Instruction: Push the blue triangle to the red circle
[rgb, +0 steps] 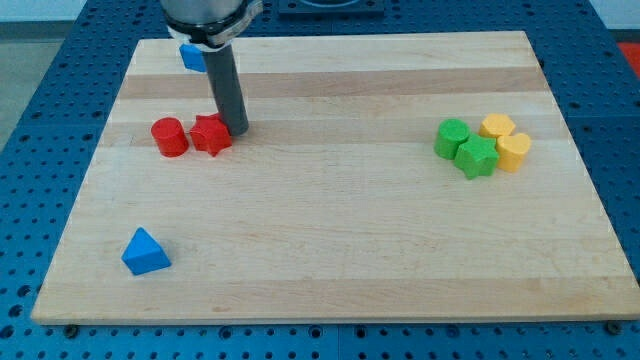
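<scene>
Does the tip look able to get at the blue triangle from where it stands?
Probably yes. My tip sits right of the red star; bare board lies between it and the blue triangle.

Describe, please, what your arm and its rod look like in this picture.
My arm shows only as a grey rounded housing with a dark band and pale metal parts at the view's top. From it hangs a straight dark grey rod, plain and unmarked, ending at my tip. No cables are visible.

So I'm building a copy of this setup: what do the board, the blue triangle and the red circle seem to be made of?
The board looks like pale wood with a smooth finish: grain lines and joined planks show. The blue triangle and the red circle look like solid moulded plastic, matte to slightly glossy, evenly coloured with rounded edges; painted wood can't be ruled out. My tip rests beside the red star-like block.
</scene>
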